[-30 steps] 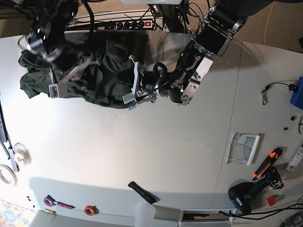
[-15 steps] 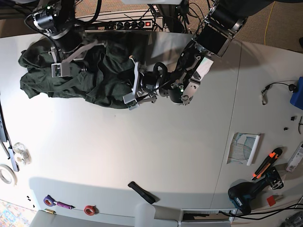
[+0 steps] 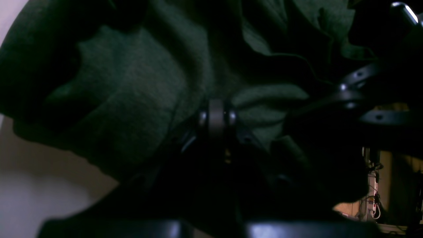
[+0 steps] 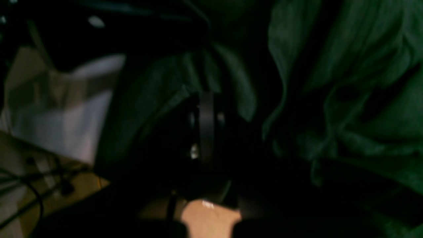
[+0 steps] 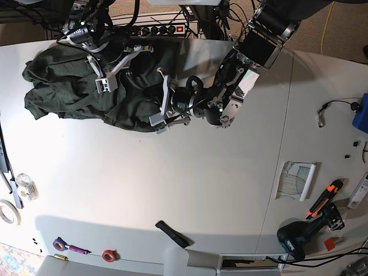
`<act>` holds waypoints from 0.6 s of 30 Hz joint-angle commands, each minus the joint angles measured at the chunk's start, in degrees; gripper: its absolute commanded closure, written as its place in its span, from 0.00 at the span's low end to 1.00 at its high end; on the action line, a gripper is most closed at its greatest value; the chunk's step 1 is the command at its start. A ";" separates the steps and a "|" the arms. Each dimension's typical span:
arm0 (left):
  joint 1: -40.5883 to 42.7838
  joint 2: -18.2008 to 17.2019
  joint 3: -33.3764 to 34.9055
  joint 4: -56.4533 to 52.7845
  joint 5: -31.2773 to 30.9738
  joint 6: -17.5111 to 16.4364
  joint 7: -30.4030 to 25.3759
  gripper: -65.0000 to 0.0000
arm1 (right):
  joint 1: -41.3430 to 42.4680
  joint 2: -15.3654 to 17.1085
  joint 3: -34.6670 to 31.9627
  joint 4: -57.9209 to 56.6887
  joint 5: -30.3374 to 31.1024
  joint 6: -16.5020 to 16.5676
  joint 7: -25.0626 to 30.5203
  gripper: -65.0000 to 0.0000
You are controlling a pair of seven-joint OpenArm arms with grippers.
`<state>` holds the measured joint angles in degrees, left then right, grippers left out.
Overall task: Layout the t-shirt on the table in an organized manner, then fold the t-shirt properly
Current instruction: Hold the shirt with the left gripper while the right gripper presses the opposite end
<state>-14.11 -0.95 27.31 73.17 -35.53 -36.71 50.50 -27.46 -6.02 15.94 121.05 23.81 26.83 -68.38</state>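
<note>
Filling the left wrist view, the dark green t-shirt [image 3: 132,99] bunches in heavy folds around the left gripper [image 3: 216,114], whose jaws are drawn together on a pinch of cloth at the middle of the frame. From the right wrist view, dim and blurred, the right gripper [image 4: 206,132] shows as a narrow dark bar with folds of the shirt lying on both sides of it; whether its jaws grip the cloth cannot be told. Seen from the base view, the shirt lies crumpled on the white table [image 5: 172,184] near its far edge, the left gripper at one end of the heap and the right gripper over its middle.
</note>
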 commanded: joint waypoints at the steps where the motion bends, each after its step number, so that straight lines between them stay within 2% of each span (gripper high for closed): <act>1: -1.14 0.44 -0.11 0.94 -0.39 -0.15 -0.61 1.00 | -0.26 0.02 -0.04 0.85 0.76 0.24 -0.87 1.00; 4: -1.16 0.46 -0.11 0.94 -0.24 -0.17 -0.63 1.00 | -1.84 0.68 0.02 0.87 0.76 0.37 -3.48 1.00; 8: -1.16 0.44 -0.11 0.94 2.21 -0.15 -1.51 1.00 | -5.05 3.56 0.02 0.87 0.74 0.37 -4.33 1.00; 13: -1.16 0.46 -0.11 0.94 2.34 -0.15 -1.53 1.00 | -7.50 6.88 0.28 0.87 0.79 0.24 -4.39 1.00; 18: -1.20 0.44 -0.11 0.94 2.36 -0.15 -1.53 1.00 | -7.48 6.97 4.52 3.34 0.79 0.17 -4.92 1.00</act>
<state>-14.13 -0.95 27.31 73.17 -33.43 -36.75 49.43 -34.63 0.60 20.18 123.24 24.80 27.03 -73.80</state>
